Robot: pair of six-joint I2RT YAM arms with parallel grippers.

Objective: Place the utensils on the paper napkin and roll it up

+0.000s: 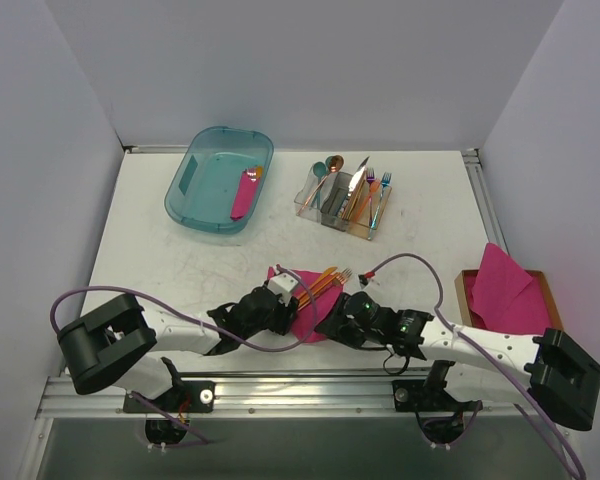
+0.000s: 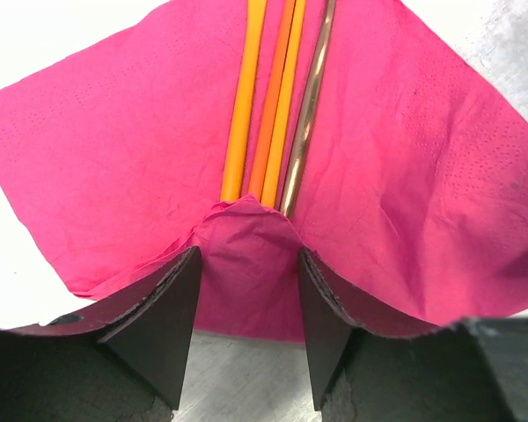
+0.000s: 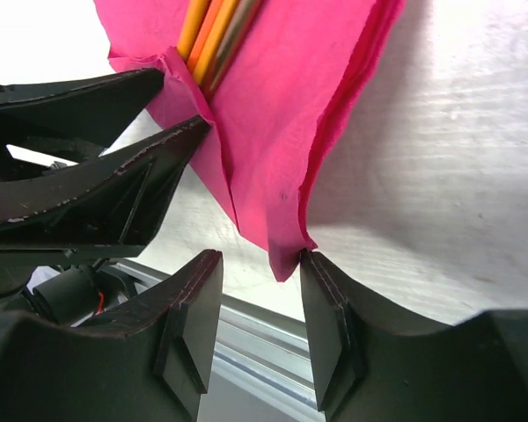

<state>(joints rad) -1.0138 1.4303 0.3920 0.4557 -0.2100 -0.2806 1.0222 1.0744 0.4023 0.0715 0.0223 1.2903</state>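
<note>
Top external view: the thin bright pink paper napkin (image 1: 306, 318) lies at the middle of the near edge of the white worktop (image 1: 180, 270). The slim shiny copper-orange metal utensils (image 1: 325, 282) rest on it, with their heads pointing to the far right corner. The left gripper (image 1: 280, 300) and the right gripper (image 1: 345, 318) are on either side of the napkin. A see-through teal plastic tub (image 1: 220, 180) is near the far left corner. A clear cutlery holder (image 1: 345, 195) stands by the far edge.

Left wrist view: the black fingers (image 2: 172, 325) are apart. A folded napkin corner sits in the gap and covers the ends of the utensils.

Right wrist view: these fingers (image 3: 330, 325) are apart too and hold nothing. A hanging napkin corner touches one of them.
</note>
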